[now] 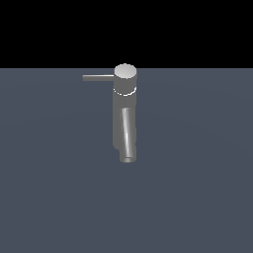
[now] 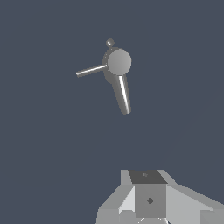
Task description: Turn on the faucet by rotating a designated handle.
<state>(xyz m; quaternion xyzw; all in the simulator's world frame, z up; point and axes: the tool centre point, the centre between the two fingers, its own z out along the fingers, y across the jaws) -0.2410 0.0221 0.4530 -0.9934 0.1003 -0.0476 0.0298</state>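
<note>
The faucet (image 1: 118, 113) is a grey upright cylinder with a lighter round cap (image 1: 125, 72), standing on a dark blue-grey floor. Its handle (image 1: 98, 77), a thin straight rod, sticks out from the cap toward the exterior view's left. A thicker slanted spout (image 1: 128, 138) runs down the front. The wrist view looks down on the faucet's cap (image 2: 119, 61), the handle (image 2: 91, 70) and the spout (image 2: 123, 94). My gripper (image 2: 146, 177) shows only as grey and white blocks at the picture's edge, well apart from the faucet and touching nothing. Whether its jaws are open is unclear. The exterior view does not show it.
The blue-grey floor (image 1: 197, 197) stretches flat all around the faucet. A small round knob (image 2: 110, 42) sits beside the faucet's cap in the wrist view.
</note>
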